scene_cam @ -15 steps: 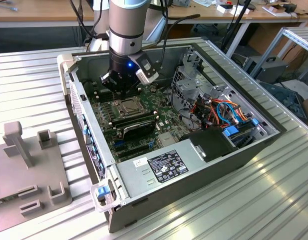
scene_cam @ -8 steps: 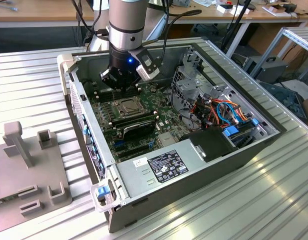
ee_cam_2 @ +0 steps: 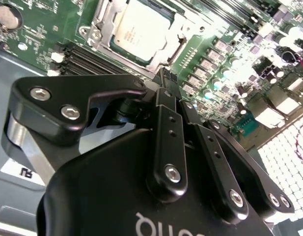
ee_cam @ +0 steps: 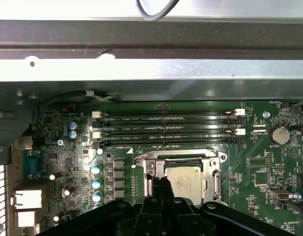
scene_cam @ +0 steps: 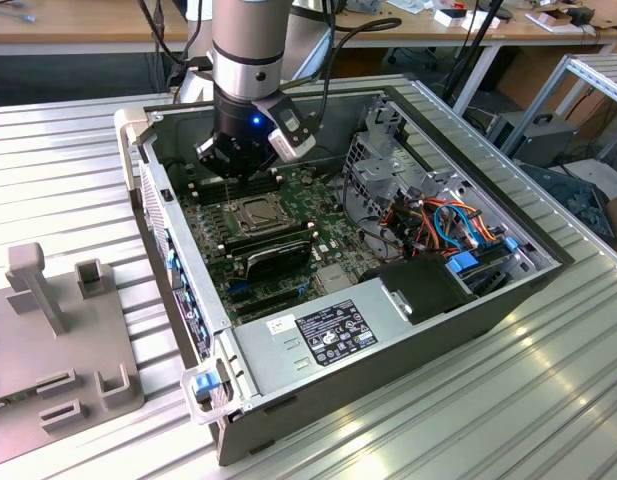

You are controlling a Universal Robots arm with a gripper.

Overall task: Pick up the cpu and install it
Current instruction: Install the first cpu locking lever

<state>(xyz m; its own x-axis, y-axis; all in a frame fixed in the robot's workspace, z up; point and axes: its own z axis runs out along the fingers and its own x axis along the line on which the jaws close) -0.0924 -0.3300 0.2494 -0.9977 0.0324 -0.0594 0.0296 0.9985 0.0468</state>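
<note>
We see the cpu seated in its socket; end effector fingers together beside it. Drifting sideways risks scraping the frame.

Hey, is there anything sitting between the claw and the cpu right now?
Nothing visible does. The cpu lies face up within the socket frame on the motherboard, and the claw sits right at its edge with no cable or part between them.
</note>
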